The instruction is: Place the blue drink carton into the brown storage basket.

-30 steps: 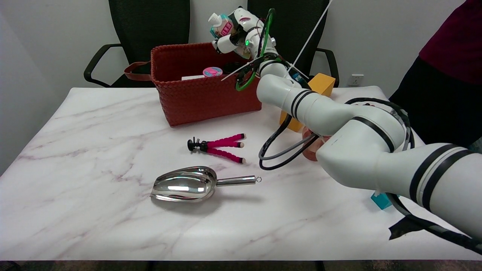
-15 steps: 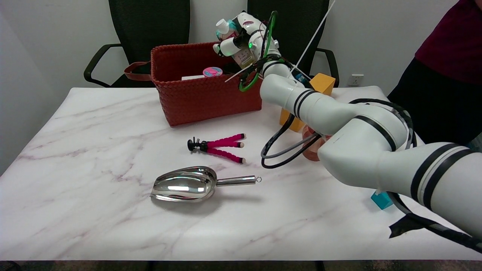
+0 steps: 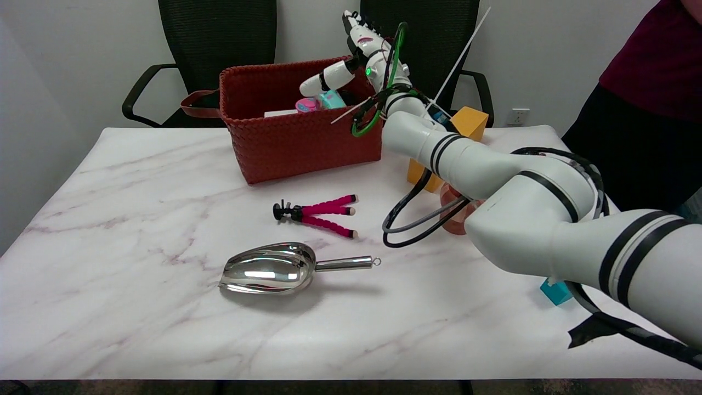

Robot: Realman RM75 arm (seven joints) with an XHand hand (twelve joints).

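Note:
The blue drink carton (image 3: 331, 99) lies inside the brown woven storage basket (image 3: 296, 137) at the back of the table; only its teal top shows above the basket's front wall. My right hand (image 3: 351, 55) hovers above the basket's right end with its fingers spread apart and nothing in them. One finger (image 3: 323, 82) reaches out over the carton without touching it, as far as I can tell.
A pink round item (image 3: 307, 104) sits in the basket beside the carton. On the marble table lie a pink-legged mini tripod (image 3: 321, 213) and a metal scoop (image 3: 285, 269). An orange block (image 3: 455, 145) and a reddish cup (image 3: 455, 214) sit behind my arm. A person stands at right.
My right hand let go of the carton, which dropped from above the basket's rim into the basket. The fingers have spread open and the hand has shifted slightly.

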